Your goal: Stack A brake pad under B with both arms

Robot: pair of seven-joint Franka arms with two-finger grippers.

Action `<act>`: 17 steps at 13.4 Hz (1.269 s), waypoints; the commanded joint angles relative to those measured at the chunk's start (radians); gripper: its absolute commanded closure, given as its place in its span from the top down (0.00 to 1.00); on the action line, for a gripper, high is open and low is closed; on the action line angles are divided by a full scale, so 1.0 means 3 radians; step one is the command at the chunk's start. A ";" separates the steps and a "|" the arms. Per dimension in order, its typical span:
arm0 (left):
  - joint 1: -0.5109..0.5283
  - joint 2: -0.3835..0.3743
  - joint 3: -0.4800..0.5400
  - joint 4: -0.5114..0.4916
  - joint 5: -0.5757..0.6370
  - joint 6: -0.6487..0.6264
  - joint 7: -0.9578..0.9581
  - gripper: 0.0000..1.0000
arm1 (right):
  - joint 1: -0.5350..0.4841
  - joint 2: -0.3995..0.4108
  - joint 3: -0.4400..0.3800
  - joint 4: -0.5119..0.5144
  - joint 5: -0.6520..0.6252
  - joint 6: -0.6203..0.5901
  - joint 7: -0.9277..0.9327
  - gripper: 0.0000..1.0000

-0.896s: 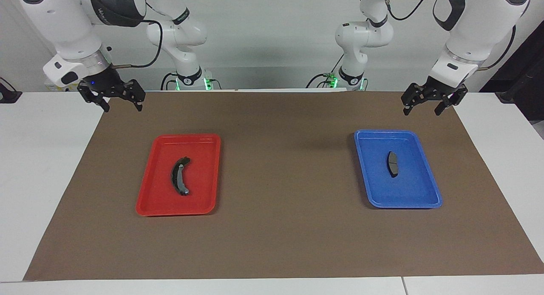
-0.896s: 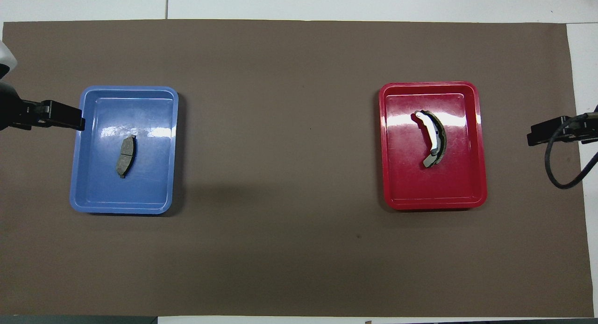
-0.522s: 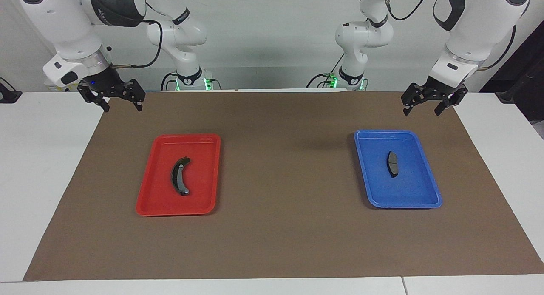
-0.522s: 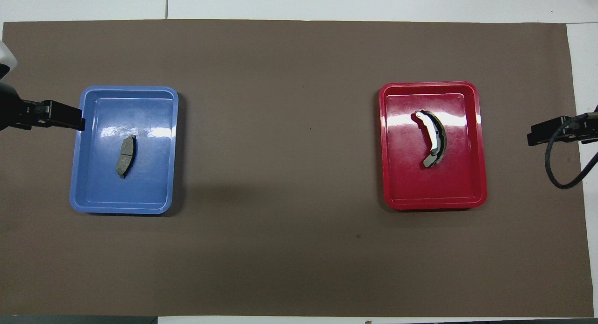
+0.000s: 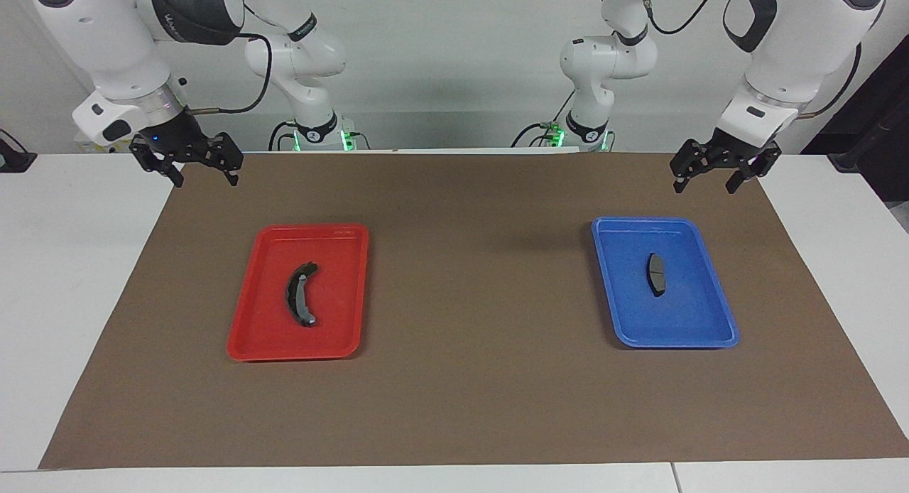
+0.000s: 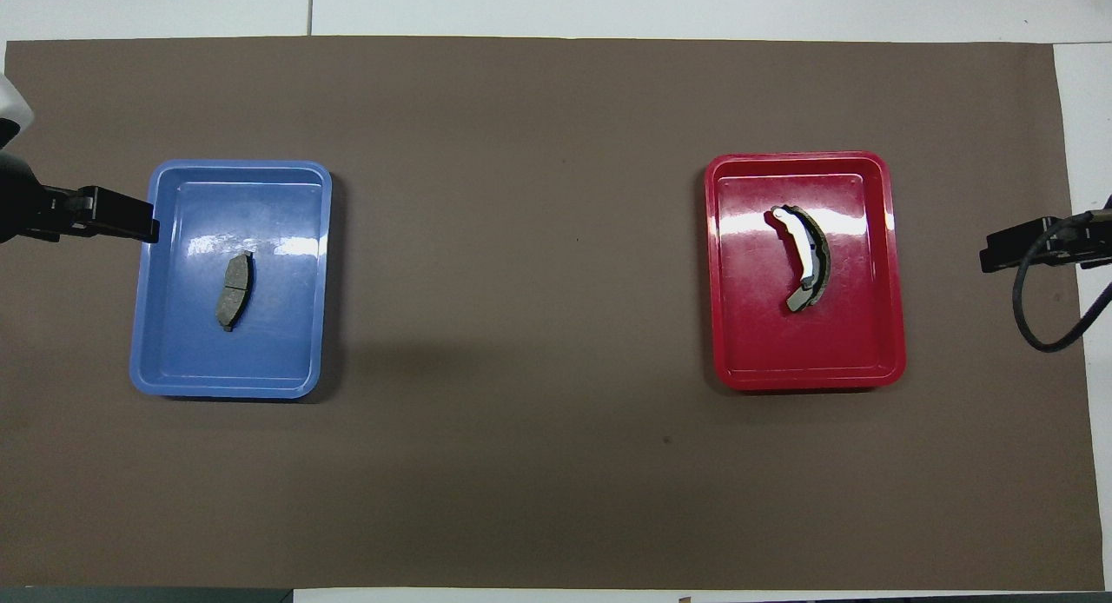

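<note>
Judging from the layout, nothing stacked yet — A brake pad (image 5: 656, 273) lay in the blue tray (image 5: 717, 333), B (image 5: 300, 303) in the red tray (image 5: 248, 340), well apart, left gripper (image 5: 712, 180) and right gripper (image 5: 204, 175) raised, fingers spread, empty.

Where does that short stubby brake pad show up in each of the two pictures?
Facing view: the short brake pad lies in the blue tray, right of the picture's middle.
Overhead view: the same pad lies in the blue tray at the picture's left.
Shared landmark: the blue tray, at the left arm's end of the table.
</note>
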 commanded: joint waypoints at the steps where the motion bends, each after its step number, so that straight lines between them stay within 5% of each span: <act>1: -0.0036 -0.0005 0.0033 -0.0016 -0.0018 0.0018 0.0005 1.00 | 0.0015 -0.0037 0.0005 -0.0016 -0.0028 -0.0011 0.0045 0.99; 17: -0.0036 -0.0005 0.0059 -0.0026 -0.0018 0.0023 0.0010 1.00 | 0.0102 0.0040 0.0005 0.0122 -0.0007 0.0009 0.0024 0.99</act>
